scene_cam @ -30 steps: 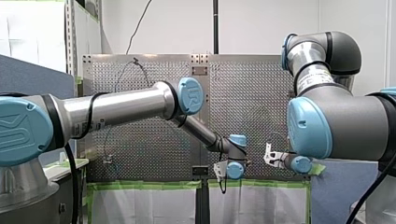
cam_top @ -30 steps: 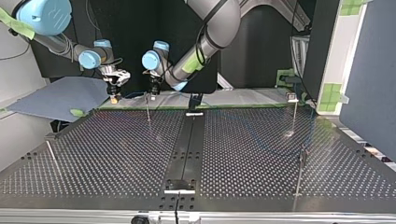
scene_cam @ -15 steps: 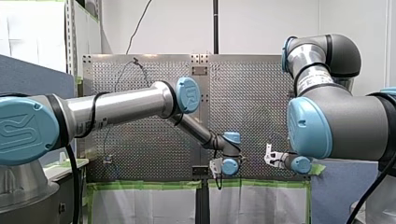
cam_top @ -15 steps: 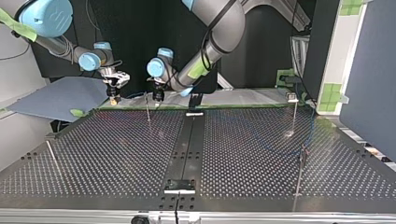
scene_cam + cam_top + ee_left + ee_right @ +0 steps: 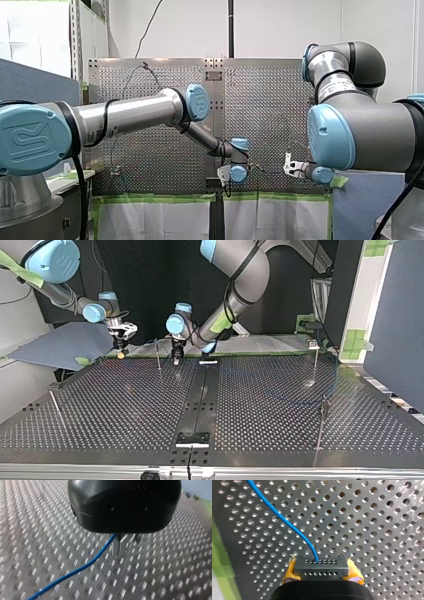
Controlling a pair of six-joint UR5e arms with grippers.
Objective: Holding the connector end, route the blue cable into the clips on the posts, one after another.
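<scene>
- On the table, top view: far middle post at the far edge, far right post toward the far right corner, near right post by the near edge, left post by the left edge.
- My left gripper hangs just right of the far middle post, my right gripper left of it.
- The connector sits clamped in my right gripper, the cable in my left.

right gripper | clamps connector | blue cable leads ahead
</scene>
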